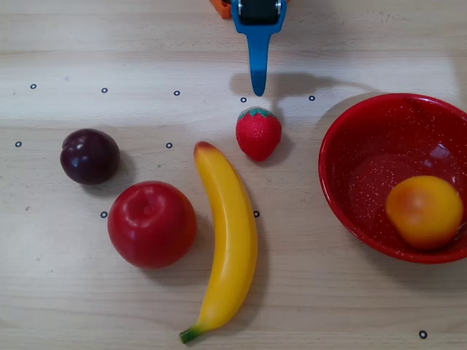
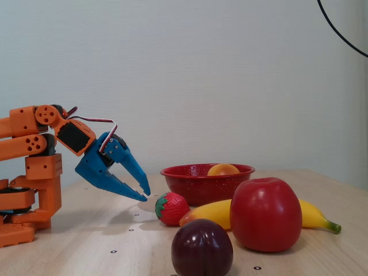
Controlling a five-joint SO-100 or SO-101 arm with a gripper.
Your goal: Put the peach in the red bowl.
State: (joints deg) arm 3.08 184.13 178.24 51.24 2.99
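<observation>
- On the pale wooden table (image 1: 73, 306), at the left of the overhead view, sits the dark purple round plum (image 1: 90, 156), with the larger glossy red apple (image 1: 152, 224) just below and to its right; the two stand apart.
- In the fixed view the plum (image 2: 202, 248) and apple (image 2: 265, 214) sit nearest the camera, and the apple hides the middle of the long yellow plastic banana (image 2: 313, 214).
- In the overhead view the banana (image 1: 229, 240) lies whole, running top to bottom, close beside the apple.
- Above it stands the small red toy strawberry (image 1: 258, 133) with a green cap, near the banana's upper tip.
- The blue two-finger gripper (image 2: 145, 195) hangs in the air left of the strawberry (image 2: 172, 208) in the fixed view, its fingers slightly parted and holding nothing, touching nothing.
- From overhead the gripper (image 1: 258, 89) is cut off by the top edge; only one narrow blue finger shows, pointing down at the strawberry.
- Bare table lies between the strawberry and the bowl.
- At the right, the wide glossy red bowl (image 1: 350, 157) with sparkly specks is clipped by the frame's right edge.
- The round yellow-orange peach (image 1: 424, 211) rests inside it, against the lower right wall; in the fixed view only the peach's top (image 2: 223, 169) shows above the rim (image 2: 195, 171).
</observation>
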